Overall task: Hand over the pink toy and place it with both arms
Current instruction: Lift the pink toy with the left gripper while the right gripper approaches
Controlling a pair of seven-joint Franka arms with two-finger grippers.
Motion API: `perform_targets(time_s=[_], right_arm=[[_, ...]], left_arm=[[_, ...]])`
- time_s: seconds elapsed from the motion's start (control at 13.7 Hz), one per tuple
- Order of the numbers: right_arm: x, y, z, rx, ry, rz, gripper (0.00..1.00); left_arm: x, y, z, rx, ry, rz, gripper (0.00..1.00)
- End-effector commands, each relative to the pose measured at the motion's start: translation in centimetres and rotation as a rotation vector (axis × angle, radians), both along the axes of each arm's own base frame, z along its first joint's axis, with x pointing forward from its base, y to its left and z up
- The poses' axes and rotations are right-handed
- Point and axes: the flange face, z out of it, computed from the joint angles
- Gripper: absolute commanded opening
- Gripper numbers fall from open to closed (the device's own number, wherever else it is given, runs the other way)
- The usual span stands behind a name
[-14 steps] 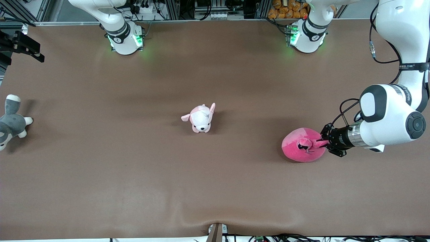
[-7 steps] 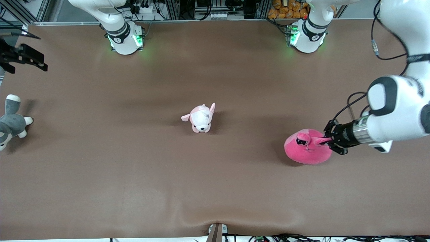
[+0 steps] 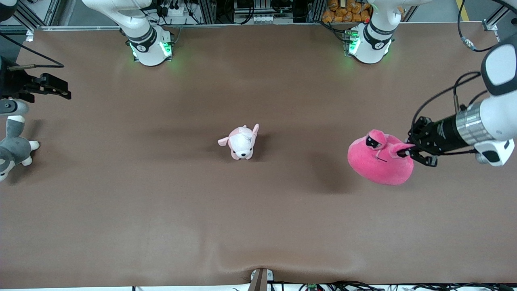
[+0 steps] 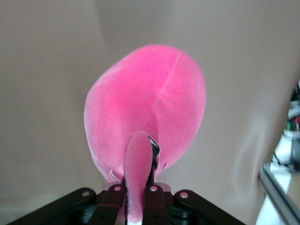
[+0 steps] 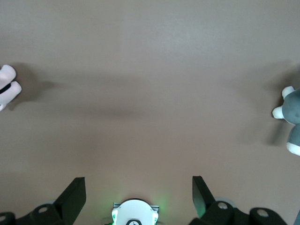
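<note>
The hot-pink toy (image 3: 379,163) hangs in the air over the table's left-arm end, its shadow on the cloth below. My left gripper (image 3: 406,152) is shut on one of its ear nubs. In the left wrist view the toy (image 4: 145,103) hangs from the gripper (image 4: 138,197), the nub pinched between the fingers (image 4: 151,199). My right gripper (image 3: 64,89) is open and empty over the right-arm end of the table, above the grey plush. In the right wrist view its gripper (image 5: 138,187) stands wide apart over bare cloth.
A pale pink-and-white puppy plush (image 3: 241,142) lies at the table's middle, and also shows in the right wrist view (image 5: 7,86). A grey-and-white plush (image 3: 14,147) lies at the right-arm end. The brown table cloth (image 3: 161,210) bulges at its front edge.
My left gripper has lifted the pink toy off the table and carried it up and toward the left-arm end. My right gripper has moved in over the table.
</note>
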Motion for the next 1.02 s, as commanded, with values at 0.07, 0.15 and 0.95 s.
perform_targets(time_s=[0.07, 0.15, 0.95], right_arm=[[-0.4, 4.1, 0.9, 0.046, -0.006, -0.192, 1.0], [-0.3, 5.0, 0.7, 0.078, 0.01, -0.276, 1.0], [-2.6, 30.4, -2.5, 0.159, 0.108, -0.775, 1.0]], left_arm=[[-3.3, -7.0, 4.2, -0.1, -0.018, -0.085, 0.0], [-4.1, -9.5, 4.5, -0.12, 0.003, -0.083, 0.0], [-11.8, -28.5, 6.6, -0.138, 0.127, 0.104, 0.0]])
